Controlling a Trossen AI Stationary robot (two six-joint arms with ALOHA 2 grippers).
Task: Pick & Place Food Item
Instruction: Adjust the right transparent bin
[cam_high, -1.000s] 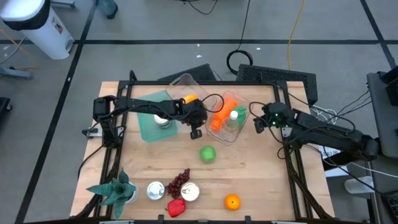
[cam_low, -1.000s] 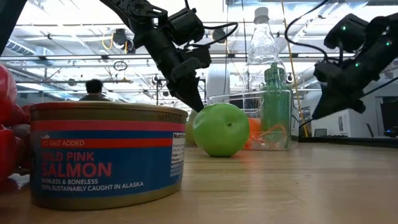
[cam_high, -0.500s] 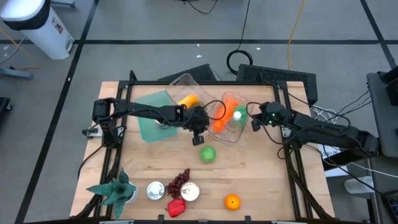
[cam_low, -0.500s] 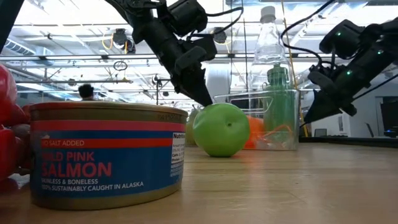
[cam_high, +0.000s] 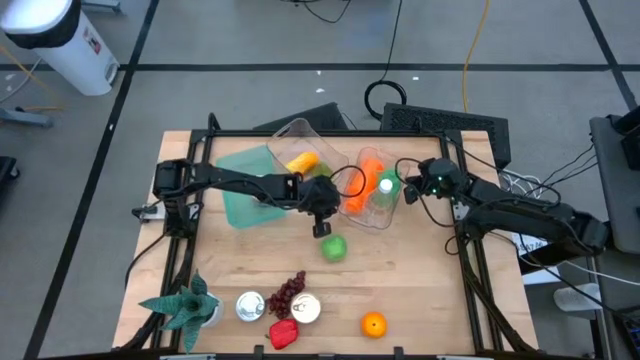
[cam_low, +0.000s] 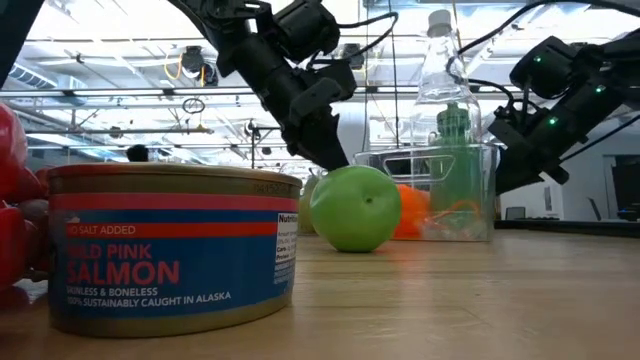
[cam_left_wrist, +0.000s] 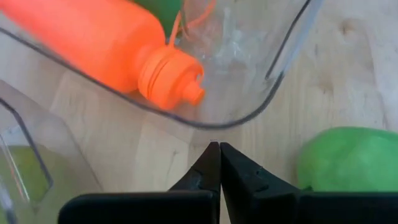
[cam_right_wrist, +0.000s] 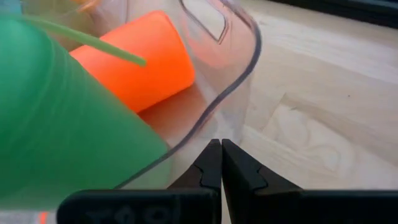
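high view: left gripper (cam_high: 322, 229) fingers pressed together, holding nothing, tip just above the green apple (cam_high: 334, 248), at its 11 o'clock; looks about touching in the low view, hard to tell. apple sits mid-table, just beside the clear bin (cam_high: 375, 218), at the bin's 7 o'clock. bin holds an orange bottle (cam_high: 358, 185) and a green bottle (cam_high: 381, 190). right gripper (cam_high: 406, 192) closed on nothing, at the bin's 3 o'clock wall. salmon can (cam_low: 172, 245) at the near edge.
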